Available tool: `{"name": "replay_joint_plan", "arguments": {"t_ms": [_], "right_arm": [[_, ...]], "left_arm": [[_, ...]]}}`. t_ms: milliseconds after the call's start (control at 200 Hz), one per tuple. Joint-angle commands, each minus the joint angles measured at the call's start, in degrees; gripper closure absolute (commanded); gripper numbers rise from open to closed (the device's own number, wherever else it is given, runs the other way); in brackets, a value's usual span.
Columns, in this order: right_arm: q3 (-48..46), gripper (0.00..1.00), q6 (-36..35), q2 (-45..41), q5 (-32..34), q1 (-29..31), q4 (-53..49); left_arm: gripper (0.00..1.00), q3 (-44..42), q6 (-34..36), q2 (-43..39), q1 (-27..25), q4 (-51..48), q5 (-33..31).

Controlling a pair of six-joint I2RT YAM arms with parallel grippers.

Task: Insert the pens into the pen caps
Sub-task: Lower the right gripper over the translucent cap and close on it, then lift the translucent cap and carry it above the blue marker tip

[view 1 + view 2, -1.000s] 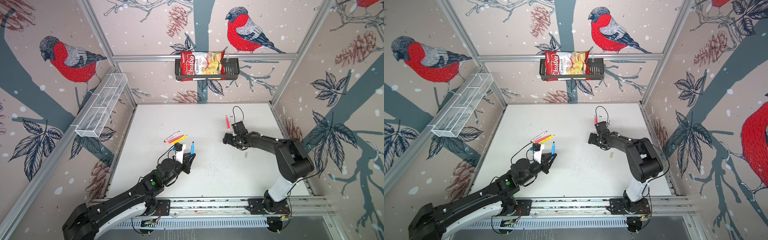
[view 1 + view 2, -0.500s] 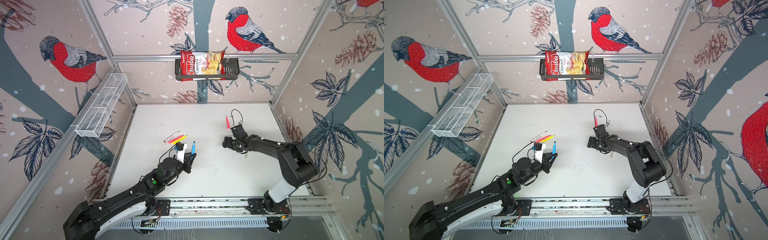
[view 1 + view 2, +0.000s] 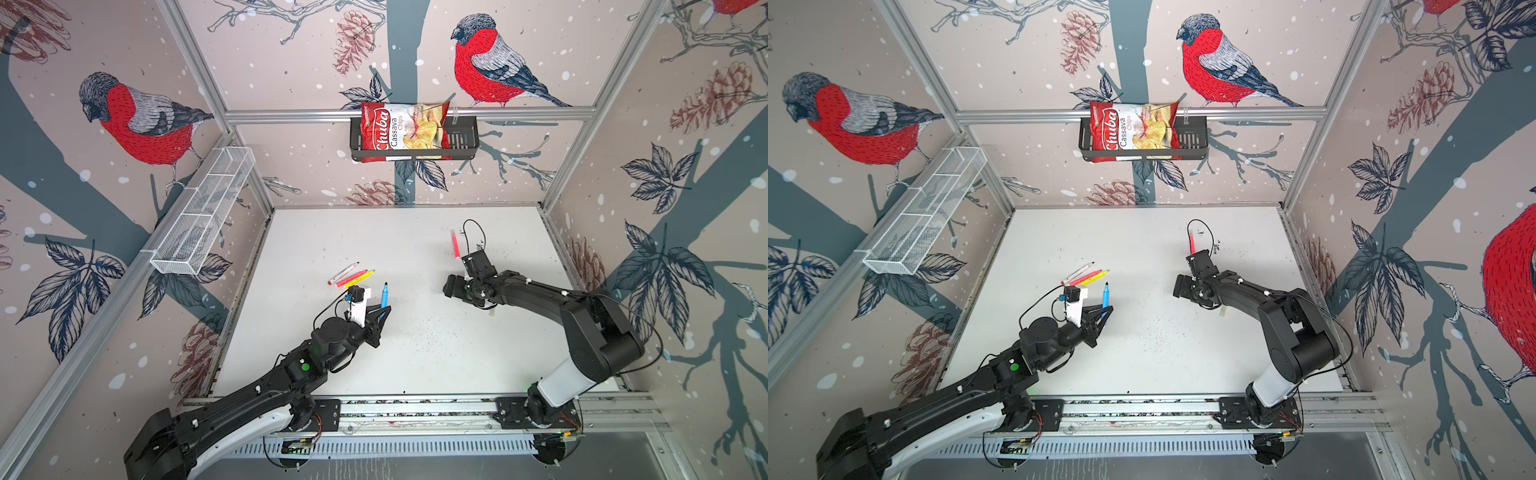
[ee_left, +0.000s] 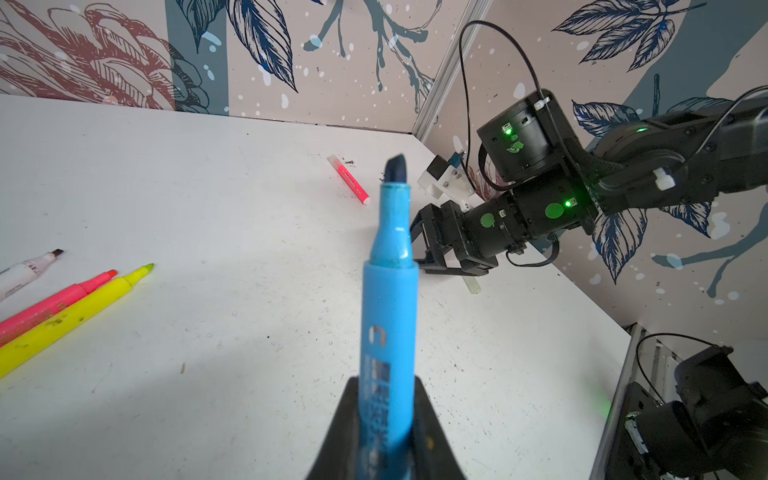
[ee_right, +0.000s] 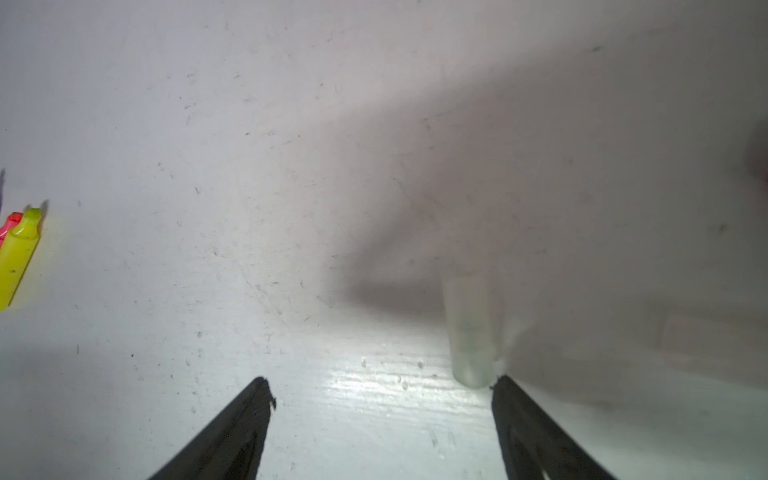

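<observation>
- The left gripper [image 4: 384,399] is clamped tight on the blue pen [image 4: 388,291], whose bare tip points to 12 o'clock in both top views.
- At its 10 o'clock, a white marker [image 3: 343,273], a pink pen [image 3: 353,277] and a yellow pen [image 3: 361,276] lie side by side.
- The right gripper [image 5: 380,386] stands wide apart and holds nothing.
- A translucent cap [image 5: 469,328] lies on the table [image 3: 415,353] just beside one fingertip.
- A second pink pen [image 3: 455,245] lies at that gripper's 12 o'clock.

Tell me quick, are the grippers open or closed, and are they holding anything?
Left gripper: closed on the blue pen, whose tip is uncapped.
Right gripper: open, holding nothing; a clear pen cap lies close by one fingertip.
</observation>
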Motion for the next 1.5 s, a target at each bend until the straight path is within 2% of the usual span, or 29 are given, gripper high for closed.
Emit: {"name": "replay_joint_plan", "arguments": {"t_ms": [0, 175, 345, 540, 770, 1026, 1236, 1496], "right_arm": [[1.54, 0.16, -1.6, -0.4, 3.05, -0.7, -3.05], [4.06, 0.21, -3.71, 0.98, 4.95, -1.32, -6.13], [6.23, 0.36, -6.19, 3.69, 3.13, -1.61, -7.72], [7.85, 0.51, -7.6, 6.05, 4.85, -1.5, -8.99], [9.03, 0.55, -8.57, 8.75, 7.29, -0.73, -10.49], [9.13, 0.67, -8.87, 10.21, 8.38, 0.38, -10.78], [9.05, 0.83, -9.08, 8.21, 8.02, 1.18, -10.28], [6.37, 0.88, -9.74, -1.82, 1.24, 1.48, -4.65]], "left_arm": [[0.98, -0.18, -0.11, -0.28, 0.09, 0.97, 0.27], [0.98, -0.25, -0.2, -0.73, 0.09, 0.49, 0.46], [0.98, 0.0, -0.24, -1.06, 0.09, -0.15, 0.53], [0.98, 0.0, -0.27, -1.03, 0.09, -0.19, 0.56], [0.98, 0.12, -0.22, -0.51, 0.09, -0.02, 0.59], [0.98, 0.49, -0.11, 0.33, 0.12, 0.41, 0.75], [0.98, 0.62, -0.1, 0.71, 0.09, 0.5, 1.03], [0.97, 1.36, -0.33, 1.03, 0.08, 0.49, 2.34]]}}
